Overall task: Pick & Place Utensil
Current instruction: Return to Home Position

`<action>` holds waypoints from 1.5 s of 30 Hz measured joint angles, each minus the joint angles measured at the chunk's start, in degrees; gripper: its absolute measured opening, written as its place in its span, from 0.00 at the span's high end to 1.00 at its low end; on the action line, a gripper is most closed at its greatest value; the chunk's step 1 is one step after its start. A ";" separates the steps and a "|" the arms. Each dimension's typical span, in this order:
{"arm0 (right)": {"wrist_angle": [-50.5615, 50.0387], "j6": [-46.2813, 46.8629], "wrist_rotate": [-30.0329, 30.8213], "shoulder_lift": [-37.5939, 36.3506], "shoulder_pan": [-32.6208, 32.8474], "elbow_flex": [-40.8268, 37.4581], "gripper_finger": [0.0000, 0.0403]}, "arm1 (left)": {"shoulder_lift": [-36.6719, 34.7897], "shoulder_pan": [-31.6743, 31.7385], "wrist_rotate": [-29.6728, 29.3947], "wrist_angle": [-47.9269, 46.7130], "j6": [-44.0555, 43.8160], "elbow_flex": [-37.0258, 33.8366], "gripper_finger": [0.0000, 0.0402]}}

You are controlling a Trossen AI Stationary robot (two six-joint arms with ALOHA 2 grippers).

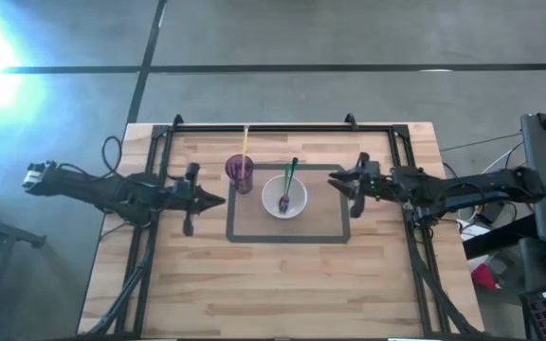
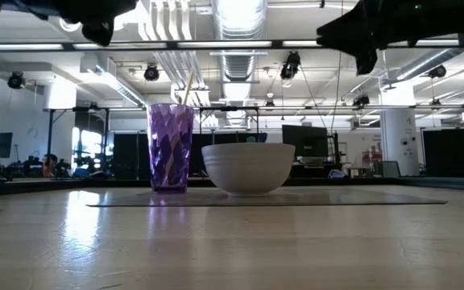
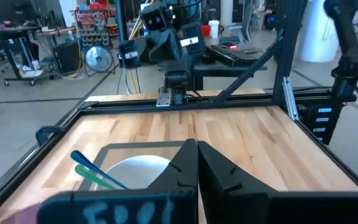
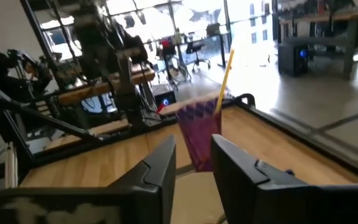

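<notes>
A purple cup [image 1: 240, 172] stands on the left rim of a grey-edged mat [image 1: 335, 237], and a yellow utensil [image 1: 245, 140] sticks up out of it. Beside the cup a white bowl [image 1: 284, 196] holds a green utensil [image 3: 101, 178] and a blue utensil [image 3: 81, 160], both leaning on its rim. My left gripper [image 1: 220, 200] is shut and empty, level, left of the cup and above the table. My right gripper [image 1: 334, 180] hovers right of the bowl, level, pointing at the cup [image 4: 199, 134]; its fingers stand apart with nothing between them.
A black metal frame [image 1: 263, 126] runs along the table's far edge and down both sides. Bare wood [image 1: 282, 284] stretches from the mat to the near edge. In the low view both arms hang high above the cup [image 2: 170, 147] and bowl [image 2: 248, 167].
</notes>
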 joint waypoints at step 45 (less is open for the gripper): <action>-26.47 -14.31 -2.96 -13.97 -11.10 9.60 0.98 | -25.83 2.64 -1.11 12.36 -2.85 -28.79 1.00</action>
